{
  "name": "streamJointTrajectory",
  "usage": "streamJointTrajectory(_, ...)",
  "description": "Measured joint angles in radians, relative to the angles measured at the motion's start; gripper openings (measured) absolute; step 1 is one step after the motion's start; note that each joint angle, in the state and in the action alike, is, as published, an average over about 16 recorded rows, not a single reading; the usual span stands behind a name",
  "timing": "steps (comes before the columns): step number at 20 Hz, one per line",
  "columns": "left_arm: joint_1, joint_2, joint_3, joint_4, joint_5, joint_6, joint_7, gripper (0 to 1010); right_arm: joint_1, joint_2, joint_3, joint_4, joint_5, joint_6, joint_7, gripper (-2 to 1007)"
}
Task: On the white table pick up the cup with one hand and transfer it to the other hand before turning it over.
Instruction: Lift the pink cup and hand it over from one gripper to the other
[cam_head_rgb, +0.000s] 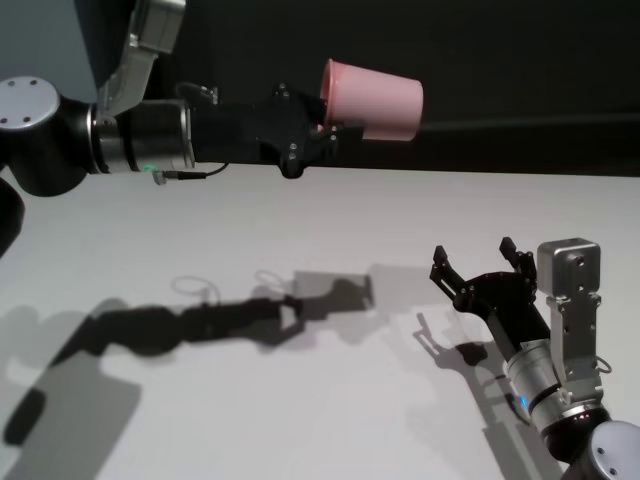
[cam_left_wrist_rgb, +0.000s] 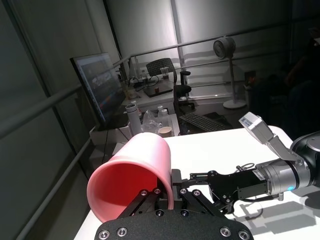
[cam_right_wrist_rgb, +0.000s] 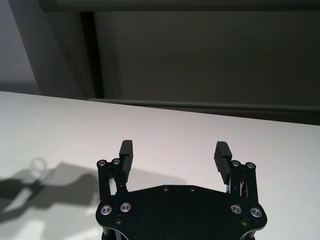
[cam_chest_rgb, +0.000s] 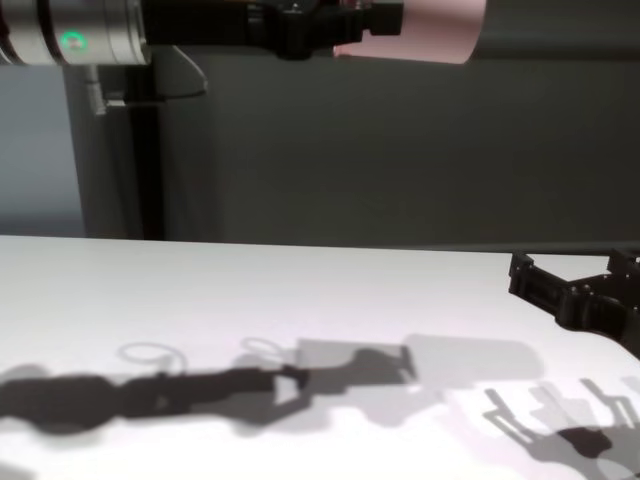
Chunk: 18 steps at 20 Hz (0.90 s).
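My left gripper (cam_head_rgb: 330, 130) is shut on the rim of the pink cup (cam_head_rgb: 375, 100) and holds it high above the white table (cam_head_rgb: 300, 400), lying on its side with its base pointing right. The cup (cam_left_wrist_rgb: 132, 172) is at the lower left of the left wrist view, its open mouth toward the camera; its lower edge shows at the top of the chest view (cam_chest_rgb: 430, 30). My right gripper (cam_head_rgb: 475, 262) is open and empty, low over the table at the right, below and to the right of the cup. Its fingers (cam_right_wrist_rgb: 221, 156) stand wide apart.
A dark grey wall panel (cam_head_rgb: 500, 60) runs behind the table's far edge. The arms' shadows (cam_head_rgb: 200, 320) fall on the tabletop. The left wrist view shows a monitor (cam_left_wrist_rgb: 97, 87), a desk and a fan (cam_left_wrist_rgb: 225, 50) beyond the table.
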Motion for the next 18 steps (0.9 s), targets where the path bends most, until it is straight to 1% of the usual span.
streamJointTrajectory(6,0.009,0.002,-0.006,0.000,-0.018,-0.008,-0.010,52,0.000,0.000,0.000,0.000,0.000,0.000,0.000,1000)
streamJointTrajectory(15,0.030,0.008,-0.031,-0.003,-0.064,-0.027,-0.030,52,0.000,0.000,0.000,0.000,0.000,0.000,0.000,1000)
streamJointTrajectory(18,0.036,0.011,-0.037,-0.004,-0.075,-0.036,-0.037,52,0.000,0.000,0.000,0.000,0.000,0.000,0.000,1000)
